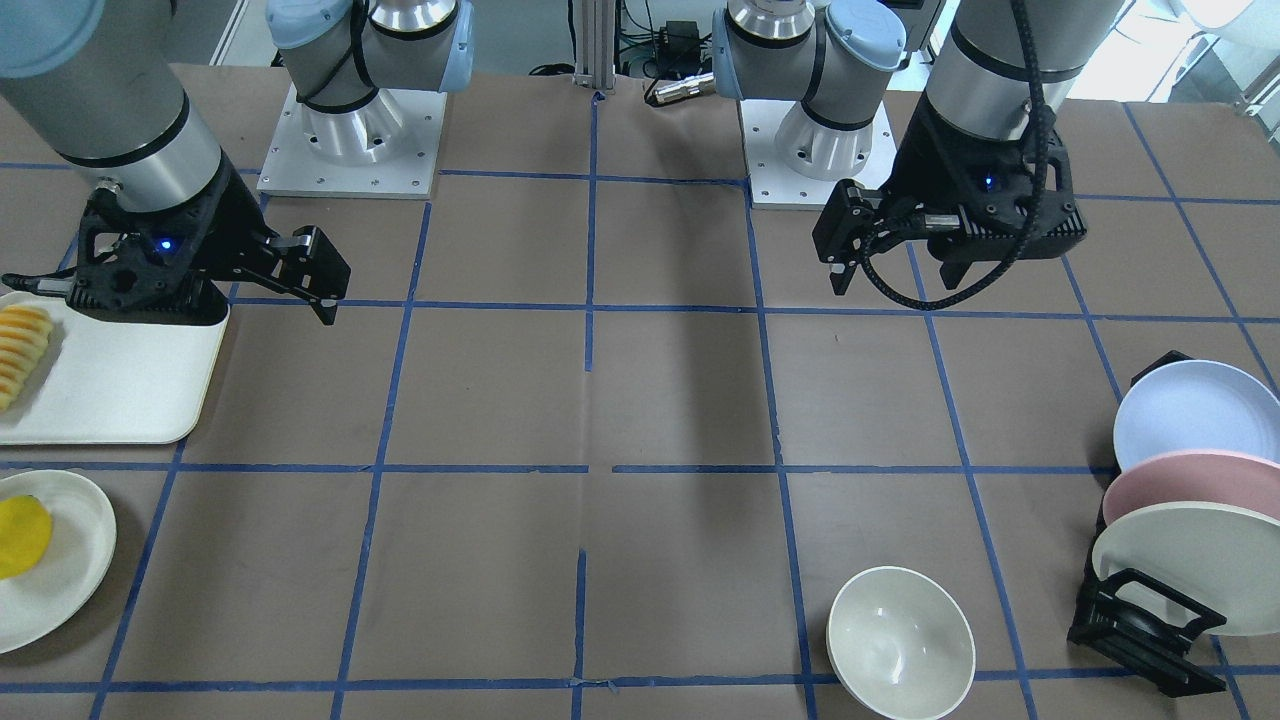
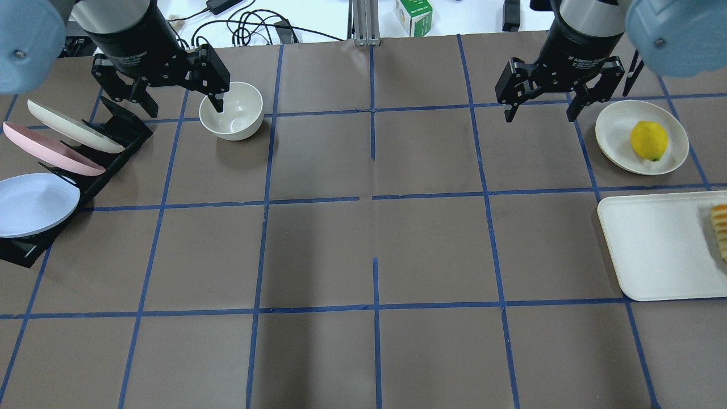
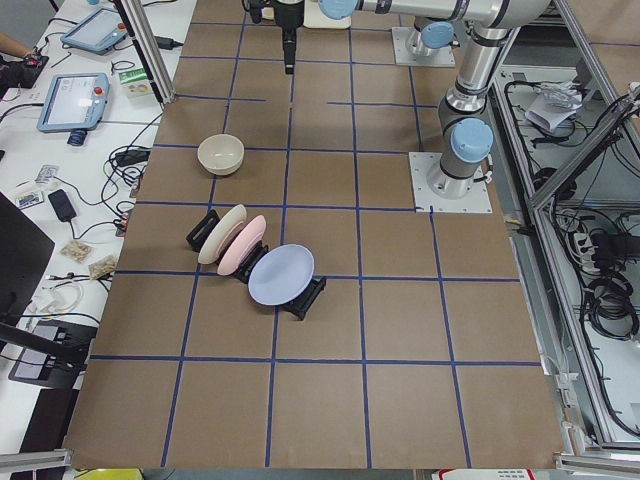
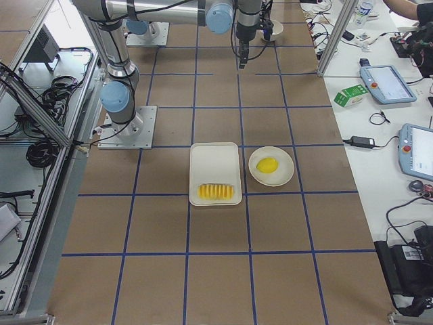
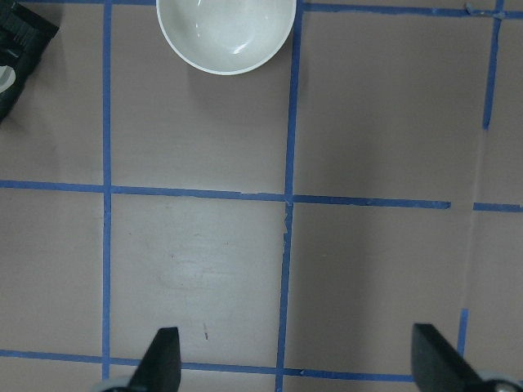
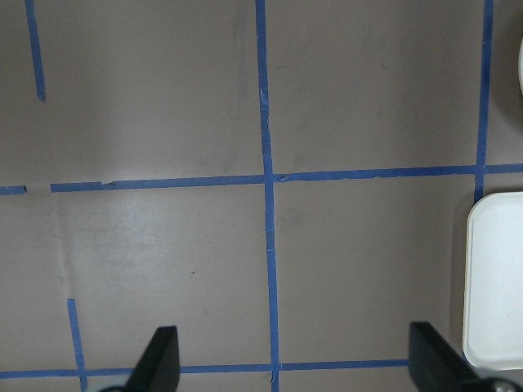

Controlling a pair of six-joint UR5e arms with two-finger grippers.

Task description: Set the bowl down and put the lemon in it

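Note:
The cream-white bowl (image 2: 232,111) stands upright on the table at the far left, and also shows at the top of the left wrist view (image 5: 226,33). My left gripper (image 2: 184,108) is open and empty, held high above the table, nearer the robot than the bowl. The yellow lemon (image 2: 649,140) lies on a flat cream plate (image 2: 613,133) at the far right. My right gripper (image 2: 539,116) is open and empty, held high, to the left of the plate. Both wrist views show open fingers over bare table.
A black rack (image 2: 122,122) with cream, pink and blue plates stands left of the bowl. A white tray (image 2: 659,250) with orange-yellow slices (image 2: 720,230) lies nearer the robot than the lemon plate. Blue tape lines grid the brown table.

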